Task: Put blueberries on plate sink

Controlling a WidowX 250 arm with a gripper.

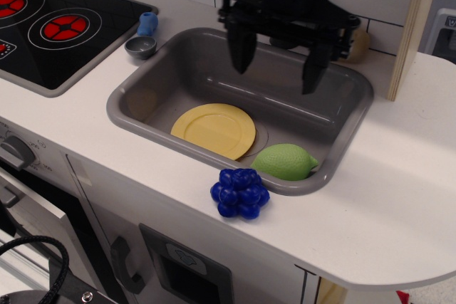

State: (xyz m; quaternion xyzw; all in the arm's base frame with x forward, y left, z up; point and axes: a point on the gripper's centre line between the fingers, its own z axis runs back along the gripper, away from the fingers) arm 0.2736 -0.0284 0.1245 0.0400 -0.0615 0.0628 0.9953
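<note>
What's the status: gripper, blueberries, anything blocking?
Gripper open, empty, above sink. Blueberries on counter at sink's front rim, untouched. Plate bare; green lemon beside it.

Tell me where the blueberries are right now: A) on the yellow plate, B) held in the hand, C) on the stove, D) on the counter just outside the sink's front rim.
D: the blueberries sit on the white counter, in front of the sink rim, with the plate bare and the hand open above the basin.
</note>
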